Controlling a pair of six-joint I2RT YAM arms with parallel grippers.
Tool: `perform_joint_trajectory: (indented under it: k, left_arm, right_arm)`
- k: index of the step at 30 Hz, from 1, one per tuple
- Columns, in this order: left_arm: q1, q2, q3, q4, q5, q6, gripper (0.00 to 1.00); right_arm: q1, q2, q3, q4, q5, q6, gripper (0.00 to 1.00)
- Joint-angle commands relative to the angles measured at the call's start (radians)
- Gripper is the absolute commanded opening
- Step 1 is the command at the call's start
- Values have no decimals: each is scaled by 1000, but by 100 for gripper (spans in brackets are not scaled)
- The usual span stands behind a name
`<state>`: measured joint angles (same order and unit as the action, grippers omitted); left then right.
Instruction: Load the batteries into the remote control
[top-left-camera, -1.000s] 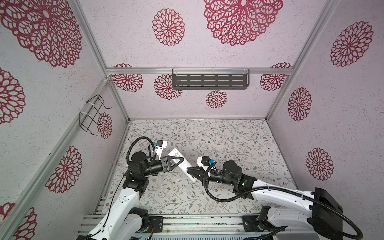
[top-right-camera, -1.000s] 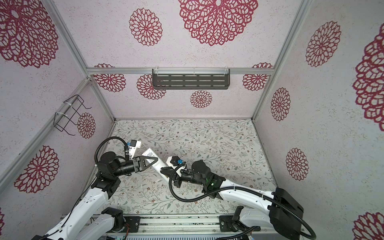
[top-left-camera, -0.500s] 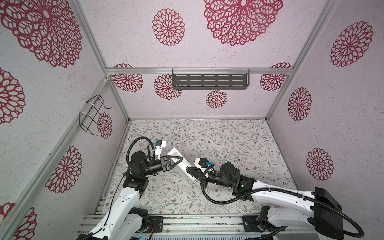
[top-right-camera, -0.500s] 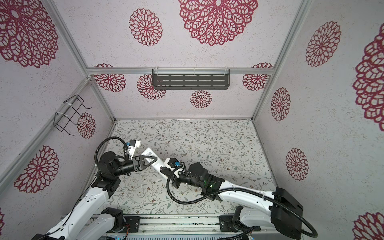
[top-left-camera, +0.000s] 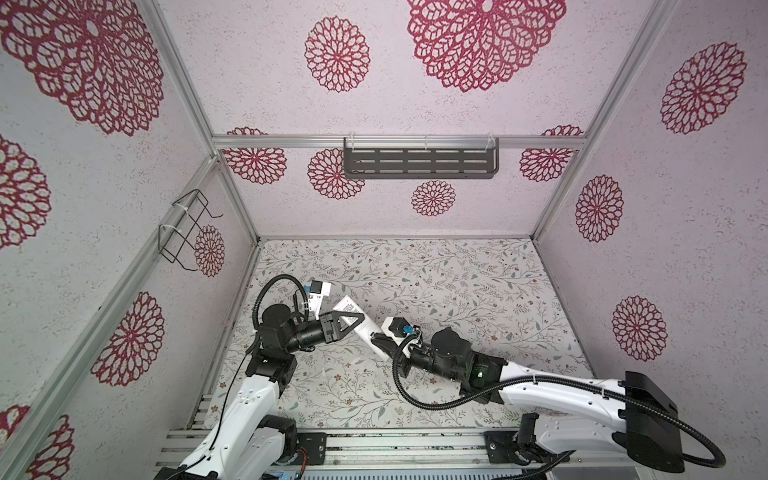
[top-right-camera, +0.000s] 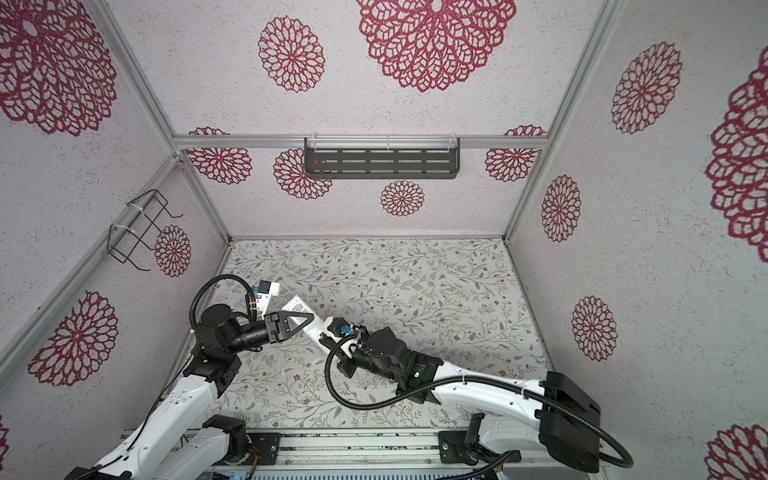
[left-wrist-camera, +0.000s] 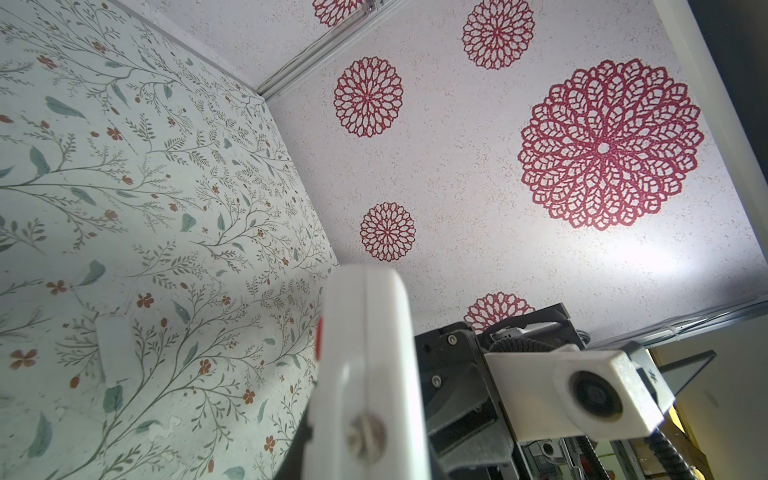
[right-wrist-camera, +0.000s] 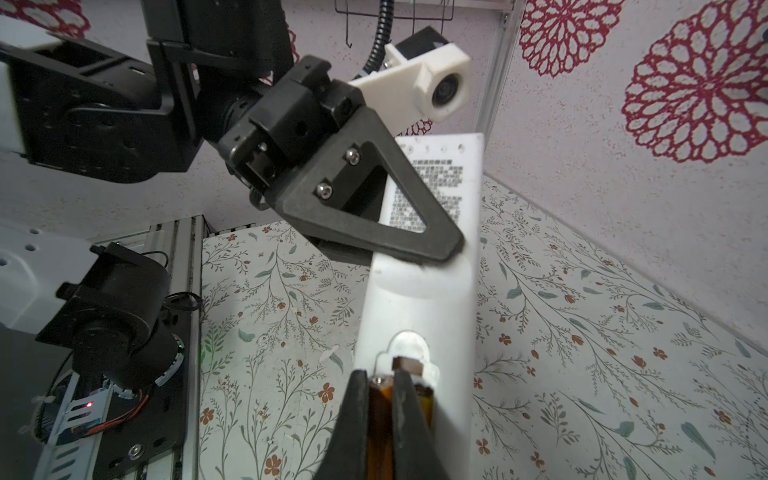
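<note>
right wrist view: right tool (right-wrist-camera: 380, 379) pinches an orange battery (right-wrist-camera: 376, 419) at the remote control (right-wrist-camera: 419, 316) (clamped by left tool (right-wrist-camera: 419, 258)).

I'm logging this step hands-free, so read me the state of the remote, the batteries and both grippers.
left gripper: shut on the remote control.
right gripper: shut on the held battery.
remote control: back up, compartment open.
held battery: tip at the open compartment, not yet seated.
second battery: apparently already lying in the compartment.
</note>
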<state>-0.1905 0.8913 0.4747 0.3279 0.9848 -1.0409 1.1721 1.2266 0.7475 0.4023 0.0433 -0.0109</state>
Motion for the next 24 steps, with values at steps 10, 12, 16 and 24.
perform_joint_trajectory:
  k: [10,12,16,24]
  left_arm:
    - [5,-22,16,95,38,-46,0]
    - [5,-23,15,95,38,-48,0]
    - [5,-22,15,94,37,-48,0]
    - [5,-15,16,95,38,-47,0]
  right_arm:
    - [11,92,40,-277,115,-7,2]
    - [12,102,47,-300,134,3,1]
    - [12,116,68,-341,174,16,3]
    - [12,110,81,-296,167,3,8]
